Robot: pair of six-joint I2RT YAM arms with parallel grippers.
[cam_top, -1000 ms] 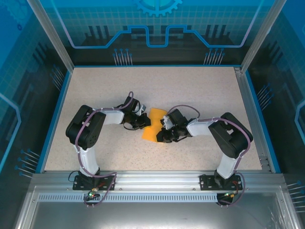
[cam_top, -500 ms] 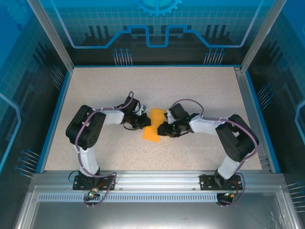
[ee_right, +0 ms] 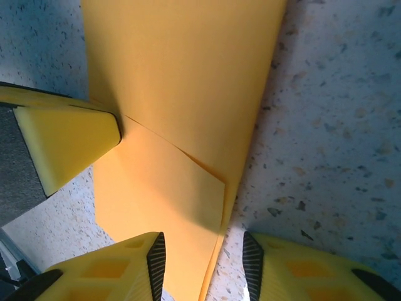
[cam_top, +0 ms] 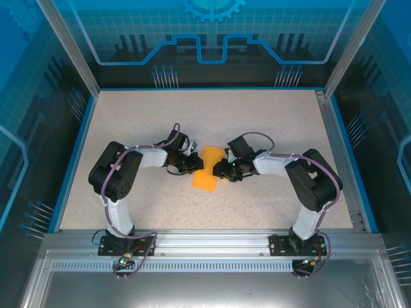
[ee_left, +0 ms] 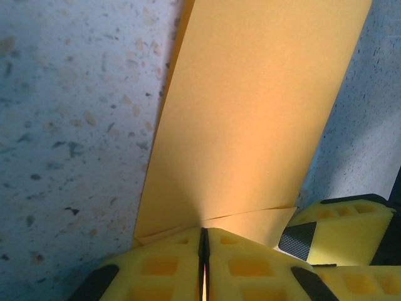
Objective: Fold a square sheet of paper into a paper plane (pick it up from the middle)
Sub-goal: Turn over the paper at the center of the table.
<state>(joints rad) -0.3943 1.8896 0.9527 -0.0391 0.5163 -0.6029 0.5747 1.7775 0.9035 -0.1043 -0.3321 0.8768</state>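
Nearest, left gripper pinched tight on one edge of the folded sheet of paper, seemingly anchoring it; right gripper spread astride the opposite edge, clamping nothing, probably lining up a grip; beyond, orange-yellow length lying mid-way across the table.

The top external camera is looking down from above and behind the arms, far off, taking in the whole table. Each wrist camera is peering forward past its own claw, very close. The left gripper and right gripper views are sharing the orange-yellow paper just ahead of the fingertips.
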